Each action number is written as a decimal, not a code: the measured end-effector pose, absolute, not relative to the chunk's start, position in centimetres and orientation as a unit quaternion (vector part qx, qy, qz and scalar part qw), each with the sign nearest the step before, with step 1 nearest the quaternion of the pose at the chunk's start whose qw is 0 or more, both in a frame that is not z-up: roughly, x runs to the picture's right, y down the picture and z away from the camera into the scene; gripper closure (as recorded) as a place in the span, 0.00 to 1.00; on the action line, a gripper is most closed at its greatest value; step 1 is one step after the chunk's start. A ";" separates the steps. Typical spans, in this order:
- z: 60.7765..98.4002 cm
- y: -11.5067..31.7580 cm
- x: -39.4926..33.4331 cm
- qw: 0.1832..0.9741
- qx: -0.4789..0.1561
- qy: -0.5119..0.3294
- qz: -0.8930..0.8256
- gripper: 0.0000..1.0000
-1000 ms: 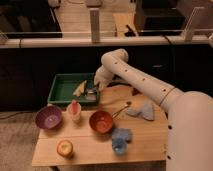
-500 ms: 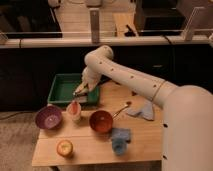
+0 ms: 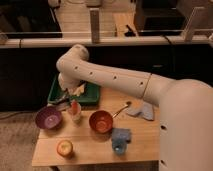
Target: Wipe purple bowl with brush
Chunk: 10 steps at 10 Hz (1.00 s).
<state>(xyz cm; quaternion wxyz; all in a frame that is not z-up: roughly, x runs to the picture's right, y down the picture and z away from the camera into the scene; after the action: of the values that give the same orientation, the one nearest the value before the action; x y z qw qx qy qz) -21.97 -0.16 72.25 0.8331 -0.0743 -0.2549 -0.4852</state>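
One gripper near one purple bowl

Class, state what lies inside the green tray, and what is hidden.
In the green tray a pale yellowish item shows. The arm covers part of the tray; the tool hangs at its front-left edge.

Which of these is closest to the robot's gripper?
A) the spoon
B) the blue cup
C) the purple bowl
C: the gripper hangs by the green tray's front edge, right beside the purple bowl, while the blue cup and the spoon lie far off to the right.
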 end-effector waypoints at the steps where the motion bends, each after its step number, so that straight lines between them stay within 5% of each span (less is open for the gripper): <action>1: 71.5 0.6 -23.6 0.823 -0.066 -0.257 -0.503 0.99; 10: 72.0 4.4 -37.0 0.726 -0.018 -0.314 -0.612 0.99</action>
<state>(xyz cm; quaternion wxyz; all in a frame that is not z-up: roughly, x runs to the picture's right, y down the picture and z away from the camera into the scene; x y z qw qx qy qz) -37.01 4.45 71.95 0.7257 -0.0182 -0.3138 -0.6119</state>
